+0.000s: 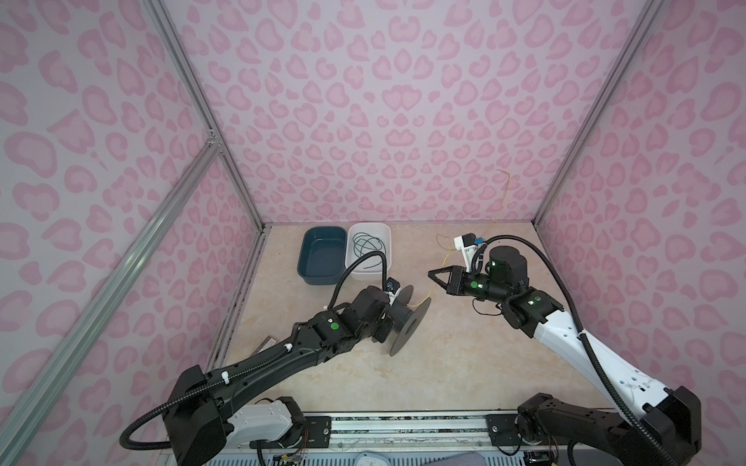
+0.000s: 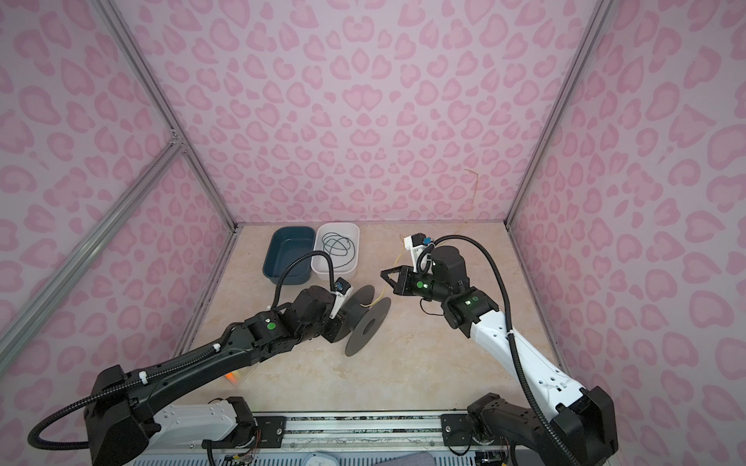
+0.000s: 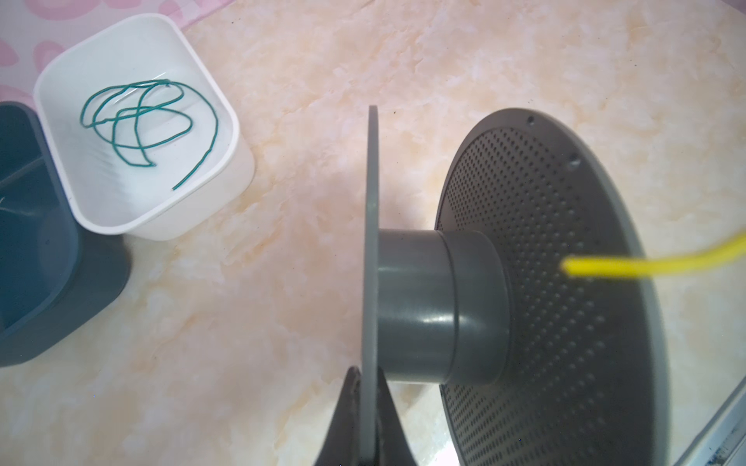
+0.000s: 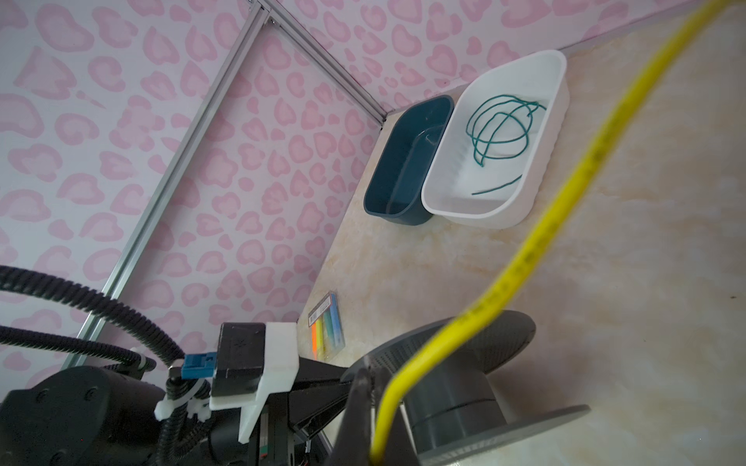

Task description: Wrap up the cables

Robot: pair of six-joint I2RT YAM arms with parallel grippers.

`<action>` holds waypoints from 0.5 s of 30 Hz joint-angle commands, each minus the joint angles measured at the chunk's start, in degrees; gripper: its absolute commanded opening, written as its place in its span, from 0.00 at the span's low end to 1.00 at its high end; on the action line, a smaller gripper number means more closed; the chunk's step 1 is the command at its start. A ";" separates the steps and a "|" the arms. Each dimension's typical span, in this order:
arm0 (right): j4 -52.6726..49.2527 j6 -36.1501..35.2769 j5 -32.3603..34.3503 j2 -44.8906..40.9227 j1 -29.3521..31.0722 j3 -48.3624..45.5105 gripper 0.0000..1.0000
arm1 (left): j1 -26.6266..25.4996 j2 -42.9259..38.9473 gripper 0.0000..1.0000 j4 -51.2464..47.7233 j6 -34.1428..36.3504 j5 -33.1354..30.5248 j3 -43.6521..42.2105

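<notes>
Closest, at six o'clock, bare table (image 1: 403,375) leaves open room. At eleven, blue bin (image 1: 323,278) touches white bin (image 1: 369,276); green cable (image 1: 363,245) coils inside it. At centre, left gripper (image 3: 366,387), mostly hidden in both top views, clamps the flange of the spool (image 1: 405,318). At two o'clock, right gripper (image 1: 431,274) pinches yellow cable (image 3: 605,267), whose far stretch fades against the wall (image 1: 403,121).

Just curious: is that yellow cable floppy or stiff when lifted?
Probably springy, not limp: past the right gripper the yellow cable rises in an arc, and its end juts straight by the spool. Likely light, being so thin.
</notes>
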 commanded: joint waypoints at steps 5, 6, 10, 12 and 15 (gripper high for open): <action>1.43 -2.66 -0.48 4.25 0.24 0.11 0.00 | 2.01 5.10 0.08 0.87 3.07 8.55 4.88; 1.65 -2.55 -0.61 4.74 0.29 -0.04 0.00 | 2.12 5.22 0.09 0.80 3.15 9.06 4.92; 2.67 -2.49 -0.82 6.14 0.72 -0.37 0.00 | 2.56 3.82 0.19 0.69 3.55 11.32 4.15; 2.71 -2.62 -0.88 6.80 0.81 -0.17 0.00 | 2.81 2.72 0.28 0.26 4.08 12.61 3.68; 2.95 -2.63 -1.01 7.91 0.98 0.06 0.00 | 3.19 1.09 0.42 -0.51 4.78 14.38 3.14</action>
